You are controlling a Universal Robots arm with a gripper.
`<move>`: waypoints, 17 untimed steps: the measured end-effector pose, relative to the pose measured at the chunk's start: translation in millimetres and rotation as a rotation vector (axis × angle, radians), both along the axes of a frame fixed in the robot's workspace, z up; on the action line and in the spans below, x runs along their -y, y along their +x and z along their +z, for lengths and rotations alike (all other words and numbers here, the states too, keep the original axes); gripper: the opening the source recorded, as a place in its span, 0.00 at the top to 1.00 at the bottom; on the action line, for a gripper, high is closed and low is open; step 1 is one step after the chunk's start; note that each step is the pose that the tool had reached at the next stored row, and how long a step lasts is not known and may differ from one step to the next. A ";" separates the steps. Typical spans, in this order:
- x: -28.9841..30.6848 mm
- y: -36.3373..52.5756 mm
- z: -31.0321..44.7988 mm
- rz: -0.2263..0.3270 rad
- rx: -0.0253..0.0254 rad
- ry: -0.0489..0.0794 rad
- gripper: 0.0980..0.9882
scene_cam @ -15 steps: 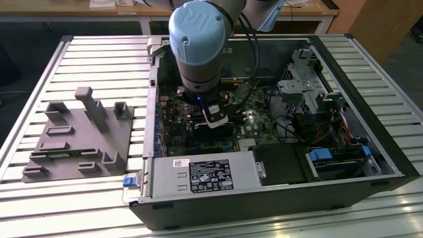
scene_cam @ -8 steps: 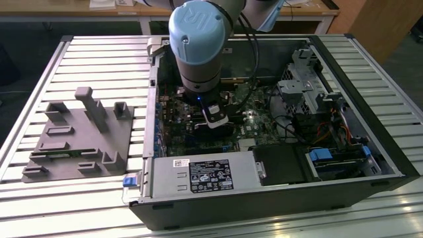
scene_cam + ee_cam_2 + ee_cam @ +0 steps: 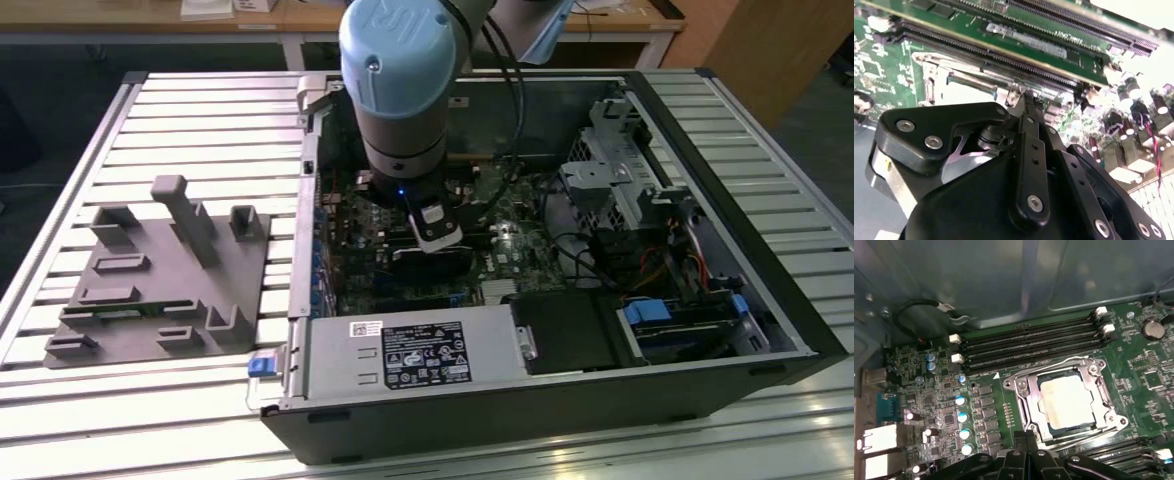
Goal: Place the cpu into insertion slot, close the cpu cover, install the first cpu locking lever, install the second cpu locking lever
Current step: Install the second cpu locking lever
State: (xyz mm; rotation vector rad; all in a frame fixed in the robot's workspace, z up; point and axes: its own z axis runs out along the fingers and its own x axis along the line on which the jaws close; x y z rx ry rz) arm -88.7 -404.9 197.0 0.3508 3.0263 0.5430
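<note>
jaws (image 3: 1026, 437) above cpu (image 3: 1066, 401) in insertion slot (image 3: 1026, 395)

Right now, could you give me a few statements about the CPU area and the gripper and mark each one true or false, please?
1. The cpu sits in the insertion slot. True.
2. The cpu cover is closed, framing the chip. True.
3. The gripper is over the grey fixture plate outside the case. False: in the exterior view it is down inside the computer case, above the motherboard.
4. The gripper's fingers are together. True: in the second wrist view they meet at the tip.
5. The long memory slots beside the socket are filled with cards. False: in the first wrist view they look empty.
</note>
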 end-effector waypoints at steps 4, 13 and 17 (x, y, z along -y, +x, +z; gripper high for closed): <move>0.0 0.6 8.3 0.000 0.0001 -0.001 0.99; 0.0 14.3 10.7 -0.020 -0.0022 -0.056 0.99; -0.1 25.6 10.7 -0.022 -0.0031 -0.065 0.99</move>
